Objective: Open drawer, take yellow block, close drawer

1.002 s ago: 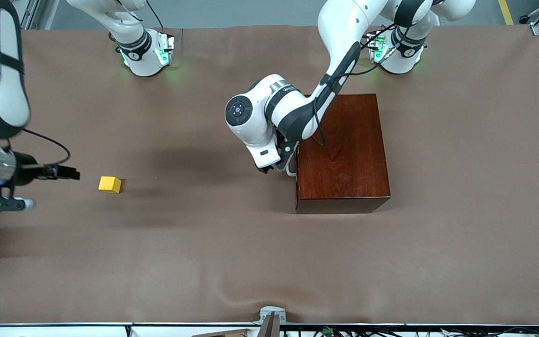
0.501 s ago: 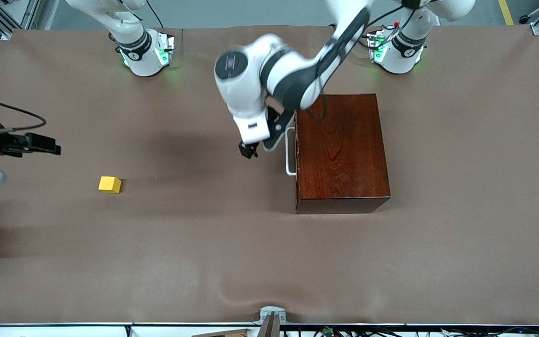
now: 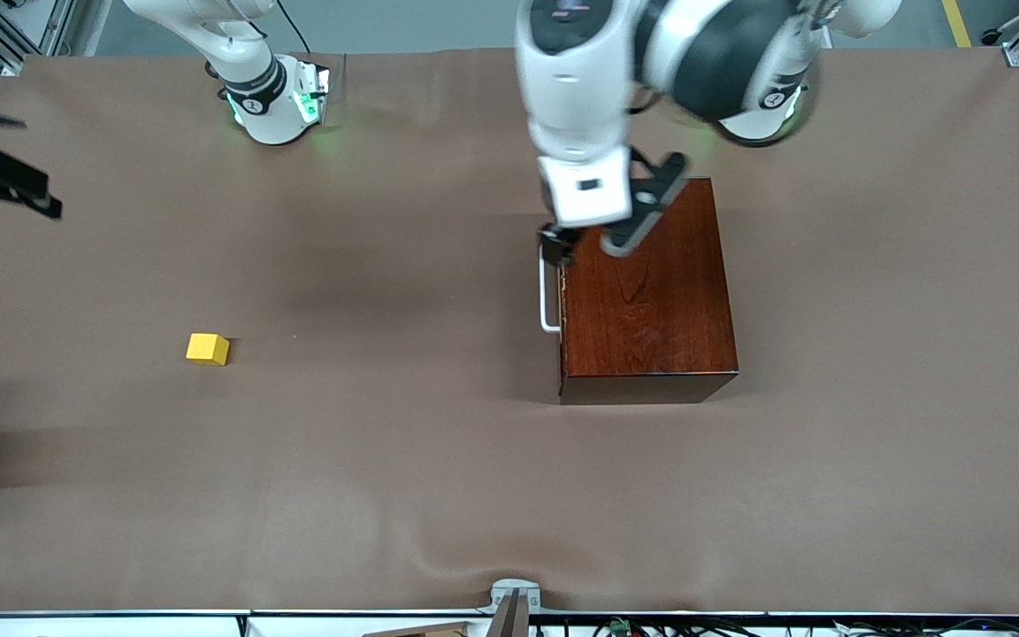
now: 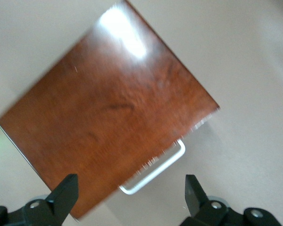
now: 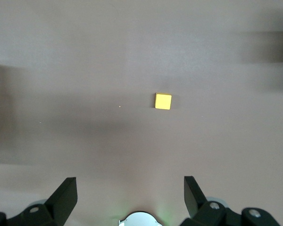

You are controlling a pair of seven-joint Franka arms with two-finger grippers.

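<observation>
The drawer [image 3: 550, 292] is seen shut; the left gripper [image 4: 127, 195] – spread, empty – is held above the box [image 3: 647, 287]. The right gripper [image 5: 130, 197], likewise spread, is held over the table's right-arm end, high above the yellow block [image 3: 208, 349].

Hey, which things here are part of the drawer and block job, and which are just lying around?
Part of the job:
- drawer, shut in the wooden box
- yellow block, on the table

Just lying about:
- nothing else seen

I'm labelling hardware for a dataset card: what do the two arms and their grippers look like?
Both arms are glossy white with black joint sections and black cables. Each base has a black ring and glowing green lights. The left gripper and right gripper have black, wedge-shaped fingers on dark bodies with silver screws.
</observation>
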